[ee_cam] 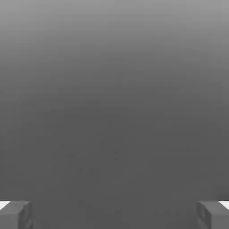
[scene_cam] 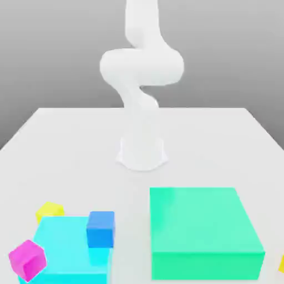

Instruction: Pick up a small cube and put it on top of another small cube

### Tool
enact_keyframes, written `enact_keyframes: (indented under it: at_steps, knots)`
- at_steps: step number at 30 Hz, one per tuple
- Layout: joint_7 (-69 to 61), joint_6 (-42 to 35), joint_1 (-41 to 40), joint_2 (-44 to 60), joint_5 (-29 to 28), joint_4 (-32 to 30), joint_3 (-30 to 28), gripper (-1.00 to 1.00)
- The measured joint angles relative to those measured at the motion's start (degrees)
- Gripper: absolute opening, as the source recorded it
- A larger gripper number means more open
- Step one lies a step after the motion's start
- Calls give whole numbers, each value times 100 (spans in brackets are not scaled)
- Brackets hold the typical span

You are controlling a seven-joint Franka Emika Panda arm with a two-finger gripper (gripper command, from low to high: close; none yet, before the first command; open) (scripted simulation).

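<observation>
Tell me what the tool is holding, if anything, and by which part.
Nothing is held: in the hand view the tool stands open, its two fingers wide apart with only grey background between them.

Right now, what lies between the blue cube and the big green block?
In the exterior view, only a narrow strip of bare pale tabletop separates the blue cube from the green block.
</observation>
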Motion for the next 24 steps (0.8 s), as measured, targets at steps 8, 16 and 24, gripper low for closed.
enact_keyframes:
  at_steps: [8,16,24]
  knots:
    - [-185,390,293,1690,-234,186,535,0]
    - [-271,766,611,3353,-600,369,1058,0]
    - [-305,1133,1173,5031,-1039,556,1346,0]
